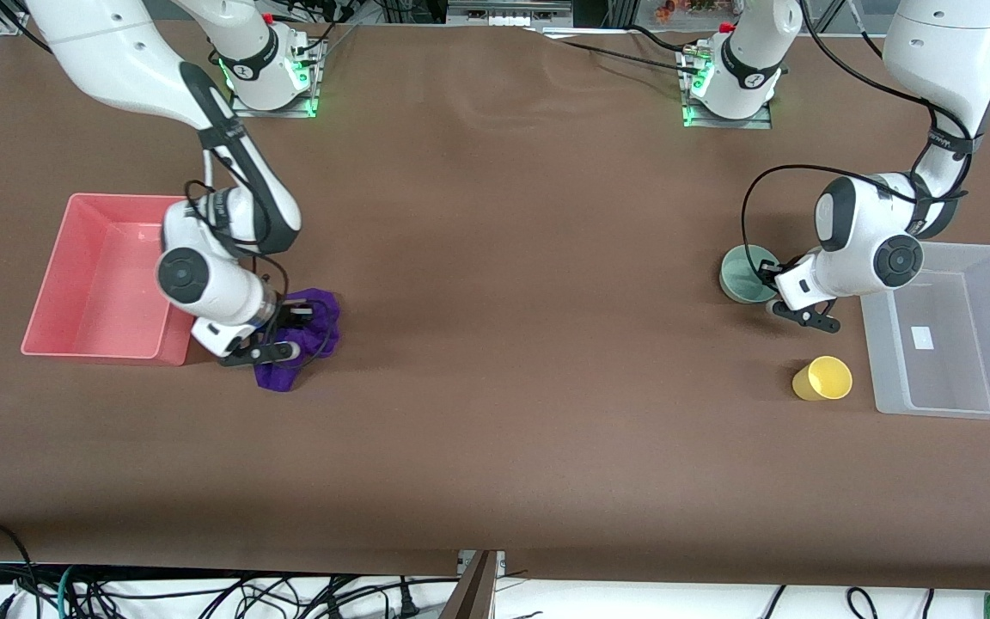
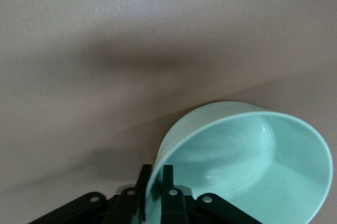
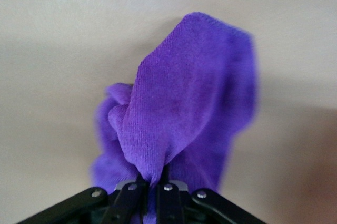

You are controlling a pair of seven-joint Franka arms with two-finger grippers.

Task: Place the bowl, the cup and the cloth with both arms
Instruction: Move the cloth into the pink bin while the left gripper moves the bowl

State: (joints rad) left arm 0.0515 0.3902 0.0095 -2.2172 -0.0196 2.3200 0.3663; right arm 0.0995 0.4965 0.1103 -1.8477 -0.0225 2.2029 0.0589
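Purple fuzzy cloth [image 1: 302, 337] is clamped in the right pincer [image 1: 265, 351], the pale mint-green glossy bowl [image 1: 742, 273] pinched by its rim in the left pincer [image 1: 791, 311], both unplaced, while the yellow plastic cup [image 1: 822, 378] waits untouched on the table [image 1: 512, 284].

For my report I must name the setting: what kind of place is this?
Probably a robotics lab: two arms bolted to a brown-covered table, loose cables along its edge, and a red bin and clear bin for sorting. The right gripper pinches the cloth; the left gripper holds the bowl.
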